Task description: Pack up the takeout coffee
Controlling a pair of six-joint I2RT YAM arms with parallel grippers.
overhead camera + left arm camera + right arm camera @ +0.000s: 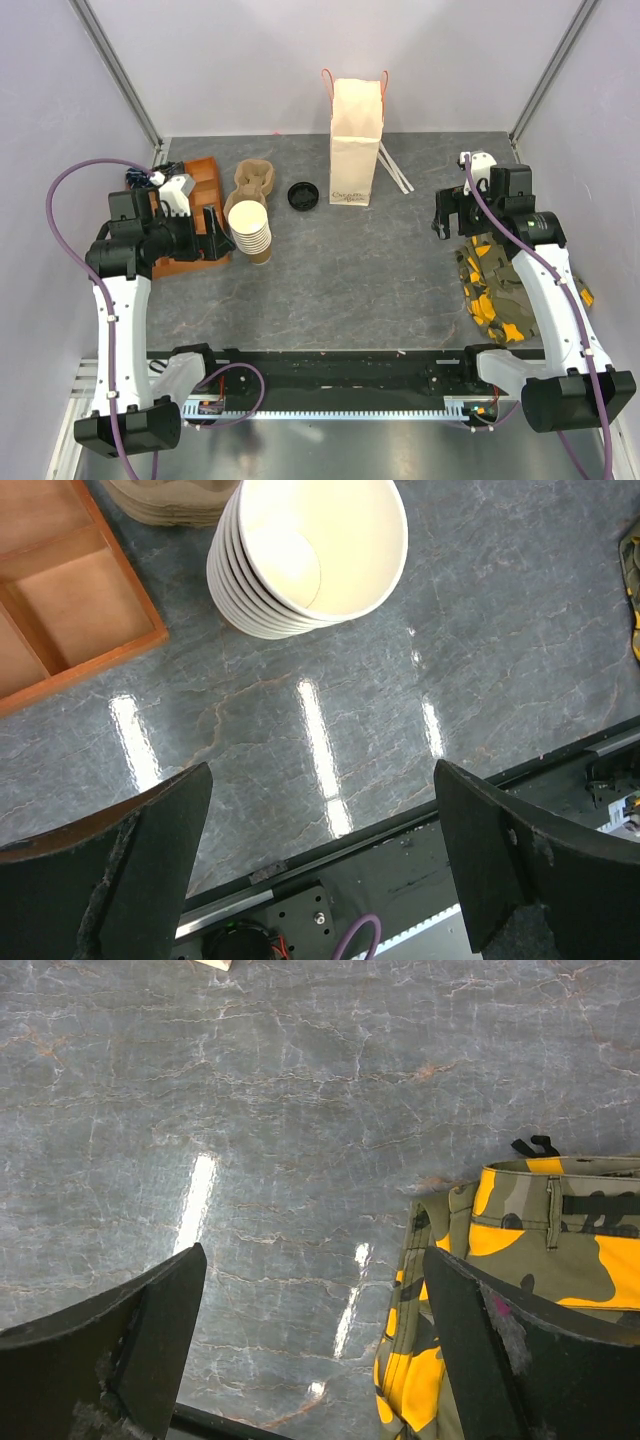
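A tall cream paper bag (356, 140) with red handles stands upright at the back middle of the grey stone-patterned table (380, 290). Bare tabletop spreads in front of the bag, between both arms. Left of the bag lie a loose round black lid (303, 195), then a stack of cream-rimmed paper cups (250, 228), then an orange wooden tray (195, 185) by the left edge. Right of the bag, a yellow camouflage cloth (490, 285) lies by the right edge.

The left gripper (320, 780) hovers left of the bag, just beside the cup stack, jaws spread, empty. The right gripper (315, 1258) hangs right of the bag at the cloth's edge, also released and empty. Where the takeout coffee stands cannot be told.
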